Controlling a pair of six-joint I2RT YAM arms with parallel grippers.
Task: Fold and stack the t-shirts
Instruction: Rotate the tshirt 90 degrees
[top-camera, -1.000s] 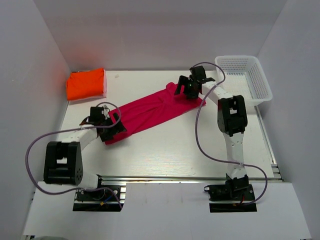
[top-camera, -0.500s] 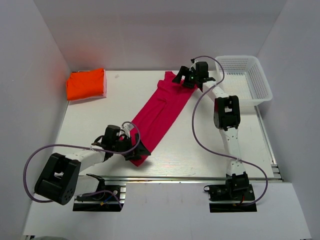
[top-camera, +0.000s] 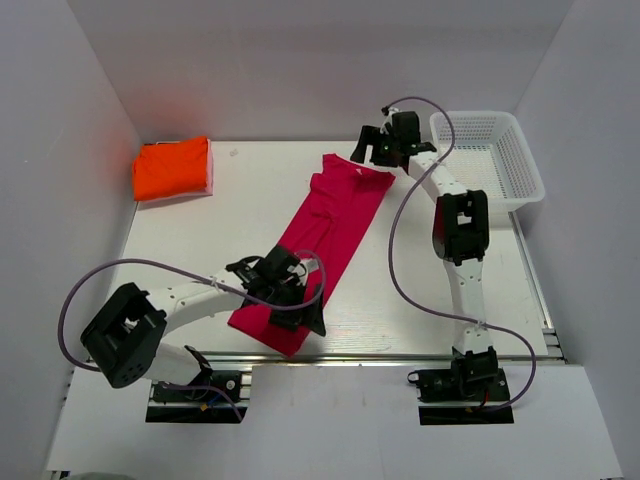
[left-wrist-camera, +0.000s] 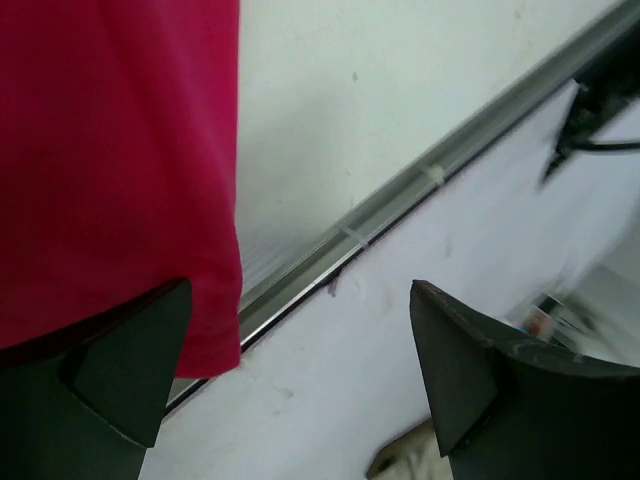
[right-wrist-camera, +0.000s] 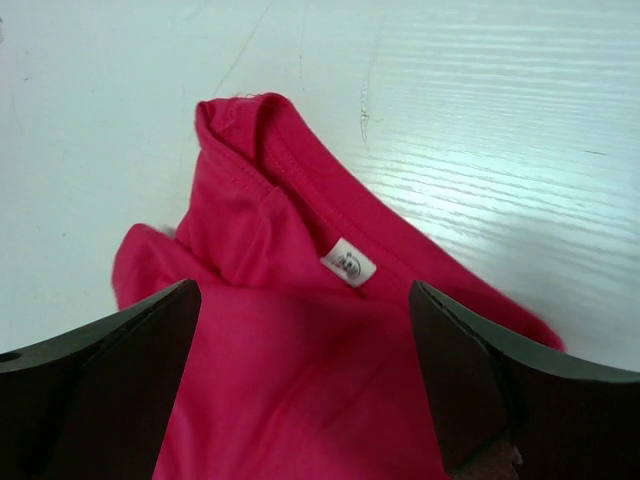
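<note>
While both hands stand wide open, the pink t-shirt (top-camera: 330, 215) lies on the white bench (top-camera: 420, 290) in one long strip. It runs from the near edge, a bit left of the middle, up to the far side, leaning to the right.

The left hand (top-camera: 305, 300) is at the near end of the strip. It holds nothing. In its own camera, one of its fingers (left-wrist-camera: 130, 370) shows right by the bottom corner of the pink cloth. The other finger is well apart, past the metal rail (left-wrist-camera: 400, 200) at the edge of the bench.

The right hand (top-camera: 366, 150) is at the far end, over the neck (right-wrist-camera: 250, 140) of the shirt. It has let go too. A little white tag (right-wrist-camera: 348, 264) shows inside the neck.

The orange t-shirt (top-camera: 172, 168) sits folded in the far left corner, well apart from the pink one. A white basket (top-camera: 527, 165) stands in the far right corner.
</note>
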